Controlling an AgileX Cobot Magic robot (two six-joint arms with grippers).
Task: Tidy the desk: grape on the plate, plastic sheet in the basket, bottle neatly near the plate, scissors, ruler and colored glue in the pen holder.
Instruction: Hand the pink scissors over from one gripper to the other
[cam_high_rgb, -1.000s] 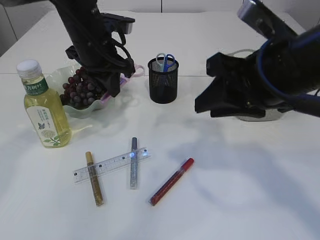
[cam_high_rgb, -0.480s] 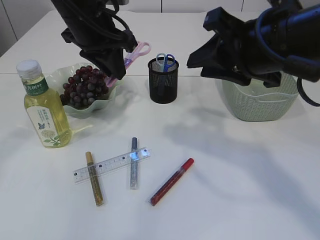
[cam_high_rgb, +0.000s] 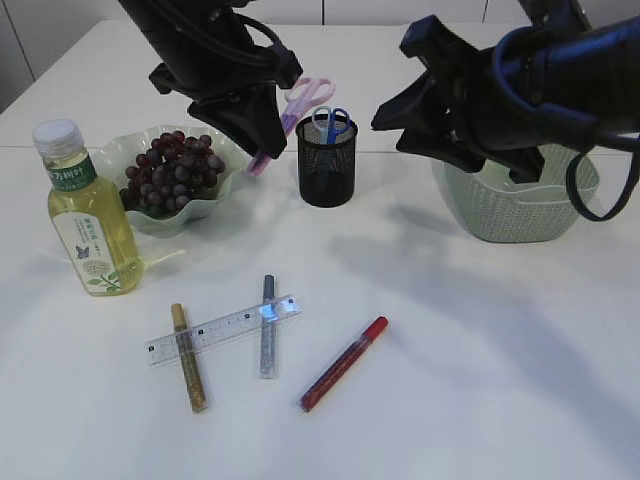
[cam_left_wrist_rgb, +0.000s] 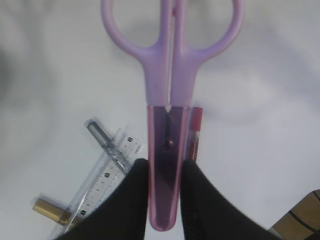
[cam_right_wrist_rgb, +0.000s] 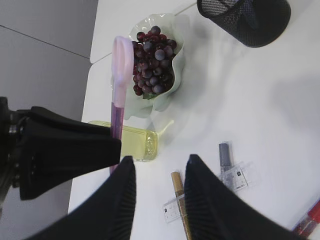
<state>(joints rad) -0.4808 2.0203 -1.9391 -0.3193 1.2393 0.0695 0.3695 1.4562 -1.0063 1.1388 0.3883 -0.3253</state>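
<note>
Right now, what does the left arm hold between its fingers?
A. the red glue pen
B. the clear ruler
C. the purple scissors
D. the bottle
C: the left wrist view shows the purple scissors clamped by the blade end between the black fingers, while the ruler, the red glue pen and the bottle rest on the table.

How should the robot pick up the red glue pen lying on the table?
The red glue pen lies flat and slanted, apart from the ruler and the other two pens. Best guess: come straight down from above and pinch it across its narrow body near the middle, with the jaws turned crosswise to its length. The middle should keep it balanced, and both sides look clear for the fingers.
</note>
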